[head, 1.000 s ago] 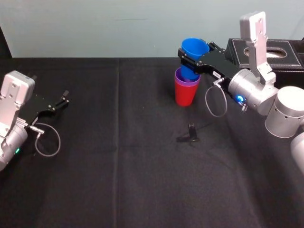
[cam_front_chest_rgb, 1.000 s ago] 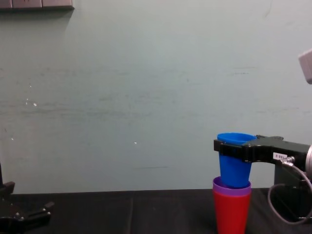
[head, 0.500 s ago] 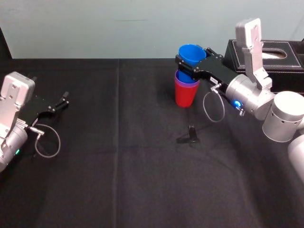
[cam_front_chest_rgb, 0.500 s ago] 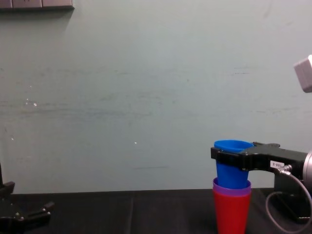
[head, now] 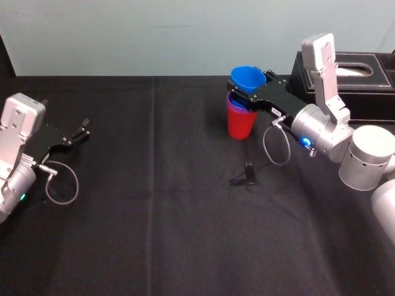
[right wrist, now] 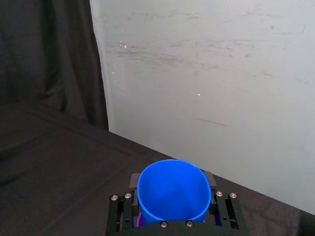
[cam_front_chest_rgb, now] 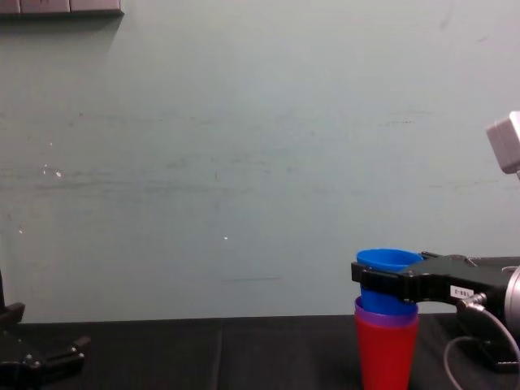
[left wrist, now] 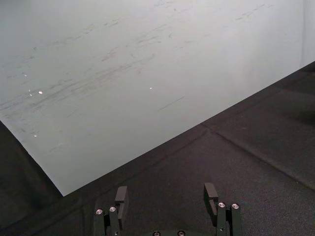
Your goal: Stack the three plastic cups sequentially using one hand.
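The right gripper (head: 242,93) has come down since a second ago. Its two flat black fingers (right wrist: 134,181) are closed against opposite sides of a smooth, tapered blue plastic cup (head: 248,78), gripping it just under the rim. Earlier, most of that cup's body stood clear above the stack. Now only the rim and a short band of blue (cam_front_chest_rgb: 388,261) show above the fingers in the chest view.

The cup sits upright between the jaws with its open mouth facing up, and from the right wrist its hollow inside (right wrist: 173,192) lies between the two fingers. Its lower part is sunk into a purple plastic cup (cam_front_chest_rgb: 387,318) of the same shape. That cup is nested in a red plastic cup (head: 239,124) standing on the black cloth table (head: 154,216). Only a thin purple rim shows above the red cup.

A grey cable loop (head: 275,147) hangs from the right arm, just to the right of the red cup. A black tissue box with pale stitching (head: 361,74) stands farther to the right of the red cup and slightly behind it. A small black clip-like object (head: 247,174) lies on the cloth in front of the red cup, apart from it.

Far to the left of the red cup, the left gripper (left wrist: 166,191) rests low over the cloth. Its fingers are spread apart with nothing between them.
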### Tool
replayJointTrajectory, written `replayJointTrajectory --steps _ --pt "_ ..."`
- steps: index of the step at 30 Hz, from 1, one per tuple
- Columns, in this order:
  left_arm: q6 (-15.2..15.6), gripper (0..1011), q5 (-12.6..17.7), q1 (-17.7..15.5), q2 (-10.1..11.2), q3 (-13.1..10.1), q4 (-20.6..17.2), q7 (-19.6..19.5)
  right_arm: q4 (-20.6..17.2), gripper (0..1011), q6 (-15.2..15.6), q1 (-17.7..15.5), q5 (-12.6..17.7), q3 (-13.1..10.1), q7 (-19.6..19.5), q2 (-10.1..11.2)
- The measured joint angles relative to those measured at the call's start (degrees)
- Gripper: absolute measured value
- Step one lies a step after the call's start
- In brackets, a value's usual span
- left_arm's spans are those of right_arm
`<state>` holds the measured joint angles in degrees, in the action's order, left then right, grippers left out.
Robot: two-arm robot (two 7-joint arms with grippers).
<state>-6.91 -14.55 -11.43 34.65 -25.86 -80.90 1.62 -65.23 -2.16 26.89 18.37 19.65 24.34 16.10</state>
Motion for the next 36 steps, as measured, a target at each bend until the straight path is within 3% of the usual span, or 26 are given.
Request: replayJointTrajectory --steps 29,36 --pt "0.0 1005 0.0 0.0 0.0 0.0 0.0 0.0 2.41 761 -1.54 -0.17 -1.54 -0.07 -0.08 -0.89" --pt "0.0 1005 0.0 0.0 0.0 0.0 0.0 0.0 2.35 883 -1.5 -0.15 -1.52 -0.06 -0.15 -0.86"
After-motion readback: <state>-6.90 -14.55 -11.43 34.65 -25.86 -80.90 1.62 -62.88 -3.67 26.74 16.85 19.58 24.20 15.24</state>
